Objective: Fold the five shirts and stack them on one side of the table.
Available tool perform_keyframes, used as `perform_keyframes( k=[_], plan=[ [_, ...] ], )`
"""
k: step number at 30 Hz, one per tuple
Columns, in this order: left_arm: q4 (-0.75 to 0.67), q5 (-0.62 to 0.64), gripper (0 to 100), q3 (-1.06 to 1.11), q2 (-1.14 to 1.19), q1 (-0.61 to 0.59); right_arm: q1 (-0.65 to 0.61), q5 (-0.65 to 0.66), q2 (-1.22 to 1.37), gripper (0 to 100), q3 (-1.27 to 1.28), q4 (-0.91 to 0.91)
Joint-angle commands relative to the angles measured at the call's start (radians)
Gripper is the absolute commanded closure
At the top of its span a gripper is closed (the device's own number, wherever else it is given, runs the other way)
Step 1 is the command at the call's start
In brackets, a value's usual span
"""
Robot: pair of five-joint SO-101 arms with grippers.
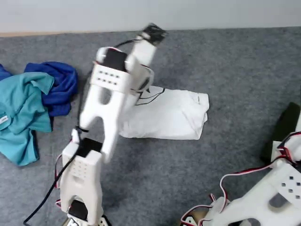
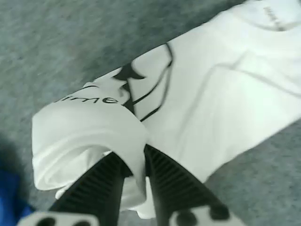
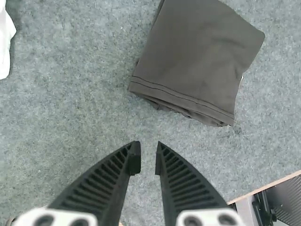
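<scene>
Grey felt-like cover on the table [image 1: 244,61], pale wall strip behind.

- White shirt [image 1: 164,115] lies near the table's middle, partly folded, with black line print on it. One edge is rolled up into a thick fold.
- Left gripper [image 2: 134,157]: clamped on that rolled fold of the white shirt [image 2: 225,94], with cloth bulging over both fingertips.
- Right gripper [image 3: 143,157]: jaws a little apart with nothing between them, held over bare cover just beside the dark shirt.
- Dark shirt [image 3: 197,61]: folded into a neat rectangle, flat at the table's right edge [image 1: 284,127].
- Teal shirt [image 1: 21,117] and blue shirt [image 1: 54,87]: crumpled and touching, in a heap at the left side, well apart from the white one.
</scene>
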Motion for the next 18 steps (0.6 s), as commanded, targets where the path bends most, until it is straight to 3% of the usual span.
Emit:
perform_keyframes(
  k=[1,12,18],
  plan=[
    [0.021,0.029,100,-0.007,-0.068,0.078,0.008,0.012,-0.027,93.6,-0.005,0.036],
    [-0.094,0.075,100,-0.004,-0.057,0.235,0.008,0.012,-0.027,93.7,-0.003,0.038],
    [-0.086,0.078,100,-0.047,0.028,0.287,0.008,0.012,-0.027,93.7,-0.003,0.038]
  ],
)
